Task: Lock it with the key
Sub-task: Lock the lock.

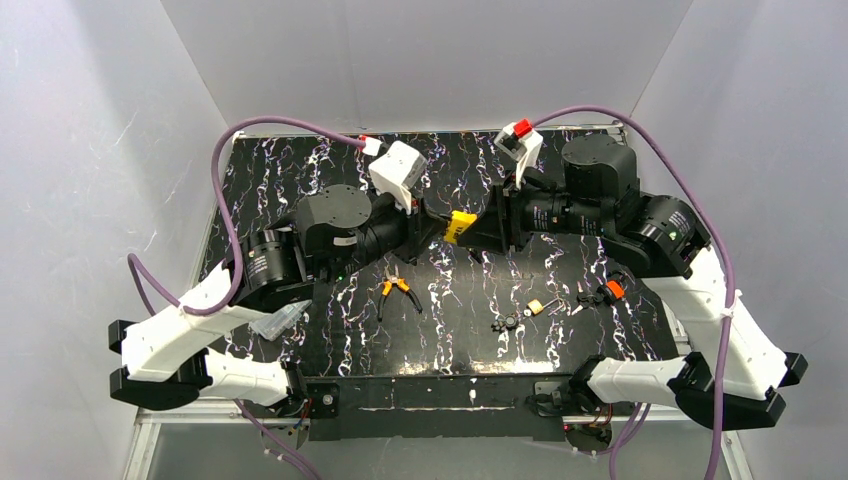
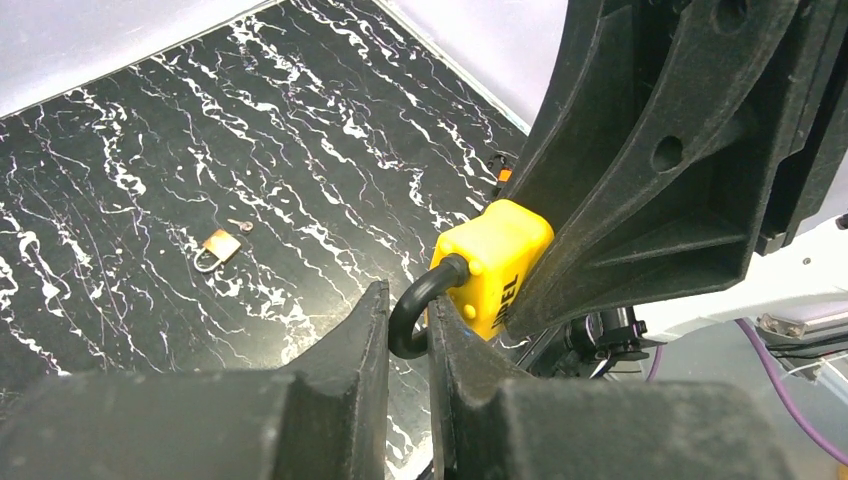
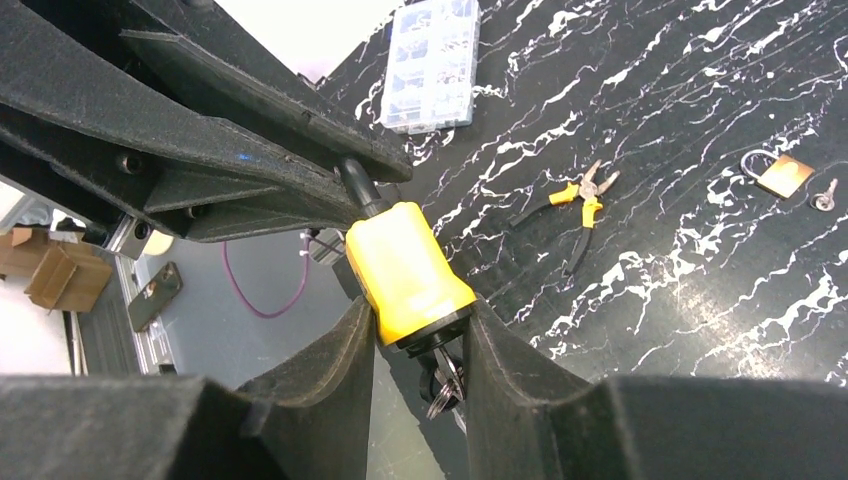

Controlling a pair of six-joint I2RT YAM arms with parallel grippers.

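A yellow padlock [image 1: 459,227] hangs in the air over the middle of the table, held between both grippers. My left gripper [image 2: 408,315] is shut on its black shackle [image 2: 425,300]; the yellow body [image 2: 495,262] juts out beyond the fingers. My right gripper [image 3: 420,320] is shut on the lower end of the yellow body [image 3: 405,262]. A key [image 3: 443,380] on a ring sticks out of the lock's black underside, between the right fingers. In the top view the left gripper [image 1: 432,222] and right gripper [image 1: 480,228] face each other.
On the table lie a small brass padlock [image 1: 536,307] with a small key [image 3: 823,198] beside it, orange-handled pliers [image 1: 397,292], small black parts [image 1: 508,322] and an orange-and-black item [image 1: 610,290]. A clear plastic parts box [image 3: 432,62] sits at the near left.
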